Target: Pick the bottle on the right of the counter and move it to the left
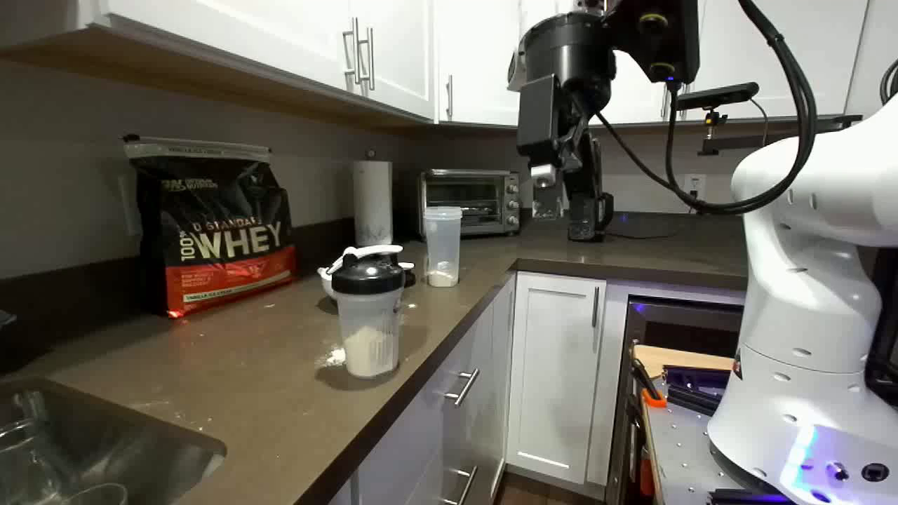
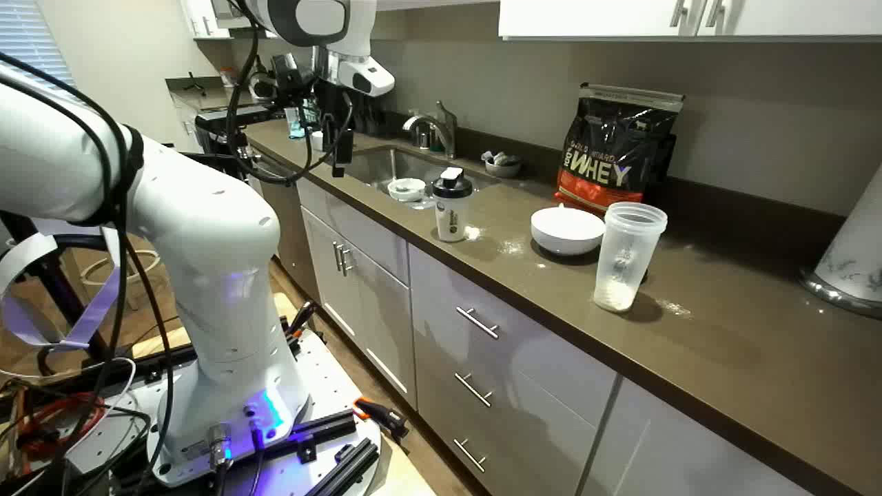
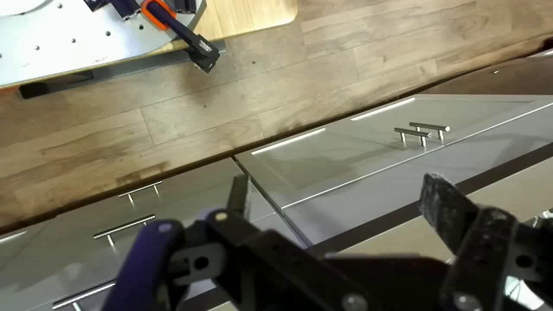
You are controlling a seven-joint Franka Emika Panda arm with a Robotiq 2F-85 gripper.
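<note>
The bottle (image 1: pixel 443 245) is a translucent straight-sided shaker with an open top and white powder at its base. It stands upright on the grey-brown counter (image 1: pixel 266 379), and in an exterior view it is on the right (image 2: pixel 628 258). My gripper (image 1: pixel 565 214) hangs in the air, apart from the bottle; it also shows in an exterior view (image 2: pixel 339 162). In the wrist view its fingers (image 3: pixel 337 196) are wide apart with nothing between them. Below them are white cabinet fronts and the counter's edge. The bottle is out of the wrist view.
A black-lidded shaker (image 1: pixel 368 315) with powder stands near the counter's edge. A white bowl (image 2: pixel 566 231) and a whey bag (image 2: pixel 617 148) are close to the bottle. A paper-towel roll (image 1: pixel 373 200), toaster oven (image 1: pixel 466 202) and sink (image 2: pixel 375 165) are also there. Wall cabinets (image 1: pixel 295 35) overhang the counter.
</note>
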